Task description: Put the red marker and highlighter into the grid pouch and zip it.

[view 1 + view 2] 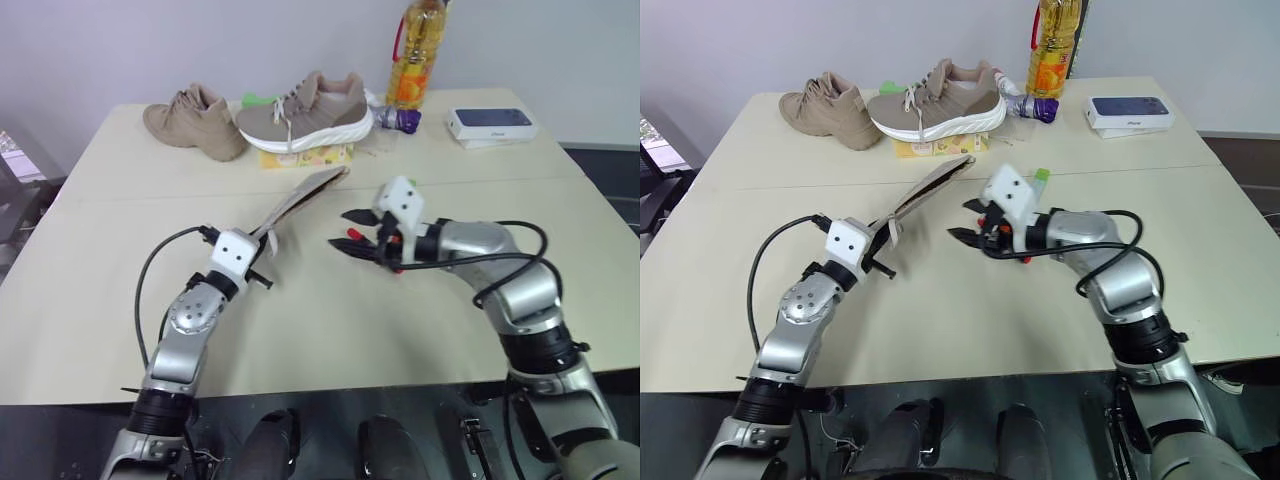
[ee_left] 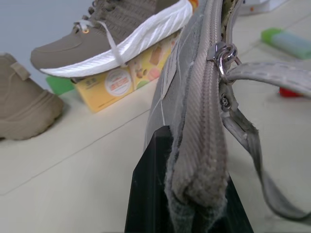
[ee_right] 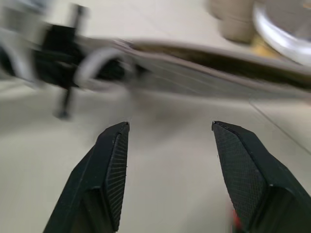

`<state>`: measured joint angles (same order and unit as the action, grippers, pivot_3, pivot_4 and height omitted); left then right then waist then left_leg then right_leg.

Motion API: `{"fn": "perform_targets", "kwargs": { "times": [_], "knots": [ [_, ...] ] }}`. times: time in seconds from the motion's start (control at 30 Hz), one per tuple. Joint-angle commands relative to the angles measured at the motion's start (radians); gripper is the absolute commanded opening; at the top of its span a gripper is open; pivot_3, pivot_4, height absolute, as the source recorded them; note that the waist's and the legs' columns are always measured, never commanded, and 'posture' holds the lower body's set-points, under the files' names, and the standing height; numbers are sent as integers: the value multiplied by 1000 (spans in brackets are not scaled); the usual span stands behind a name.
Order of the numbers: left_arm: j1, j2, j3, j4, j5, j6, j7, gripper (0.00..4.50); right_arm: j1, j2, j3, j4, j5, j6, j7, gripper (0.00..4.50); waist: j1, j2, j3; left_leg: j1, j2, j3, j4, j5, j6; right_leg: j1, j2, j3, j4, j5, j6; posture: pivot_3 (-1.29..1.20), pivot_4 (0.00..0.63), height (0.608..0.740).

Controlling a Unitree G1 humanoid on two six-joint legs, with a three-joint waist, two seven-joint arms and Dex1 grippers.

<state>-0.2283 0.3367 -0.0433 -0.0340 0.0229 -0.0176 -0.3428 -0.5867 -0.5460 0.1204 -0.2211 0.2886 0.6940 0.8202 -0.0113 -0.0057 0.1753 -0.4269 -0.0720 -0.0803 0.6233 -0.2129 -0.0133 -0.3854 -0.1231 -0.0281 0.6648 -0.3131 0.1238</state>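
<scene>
Two items are not yet in the flat grey fabric grid pouch (image 1: pixel 300 197), which our left gripper (image 1: pixel 262 247) pinches shut by one end, lifted and slanting toward the shoes. Our right gripper (image 1: pixel 352 230) hangs open and empty just right of the pouch. The slim red marker (image 1: pixel 350 244) lies on the bench (image 1: pixel 120 220) under it; the green-capped highlighter (image 1: pixel 1039 176) lies just beyond. We should settle low over the marker, then close squarely across its middle.
</scene>
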Motion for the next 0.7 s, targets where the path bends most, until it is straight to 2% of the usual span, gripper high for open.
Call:
{"fn": "perform_targets", "kwargs": {
  "times": [0.03, 0.2, 0.4, 0.5, 0.6, 0.7],
  "knots": [
    [31, 61, 23, -30, 22, -64, -29, 0, 39, -47, -40, 42, -27, 28, -42, 2776, 0, 0, 0, 0, 0, 0, 0, 0, 0, 0, 0, 0, 0, 0, 0, 0, 150, 739],
    [59, 117, 29, -1, 16, -111, -59, 0, 106, -48, -29, 82, -64, 61, -119, 2776, 1, 0, 0, 0, 0, 0, 0, 0, 0, 0, 0, 0, 0, 0, 0, 0, 150, 739],
    [43, 109, 27, 21, 18, -121, -54, 0, 114, 8, -21, 162, -111, 53, -215, 2776, 0, 0, 0, 0, 0, 0, 0, 0, 0, 0, 0, 0, 0, 0, 0, 0, 150, 739],
    [42, 97, 20, 25, 22, -122, -47, 0, 114, 21, -32, 157, -83, 72, -194, 1901, 0, 0, 0, 0, 0, 0, 0, 0, 0, 0, 0, 0, 0, 0, 0, 0, 150, 739],
    [46, 85, 19, 26, 24, -121, -45, 0, 116, 18, -29, 144, -83, 69, -189, 454, 0, 0, 0, 0, 0, 0, 0, 0, 0, 0, 0, 0, 0, 0, 0, 0, 150, 739],
    [45, 82, 18, 33, 28, -121, -45, 0, 110, -28, -8, 127, -123, -26, -162, 409, 0, 0, 0, 0, 0, 0, 0, 0, 0, 0, 0, 0, 0, 0, 0, 0, 150, 739]
  ]
}}
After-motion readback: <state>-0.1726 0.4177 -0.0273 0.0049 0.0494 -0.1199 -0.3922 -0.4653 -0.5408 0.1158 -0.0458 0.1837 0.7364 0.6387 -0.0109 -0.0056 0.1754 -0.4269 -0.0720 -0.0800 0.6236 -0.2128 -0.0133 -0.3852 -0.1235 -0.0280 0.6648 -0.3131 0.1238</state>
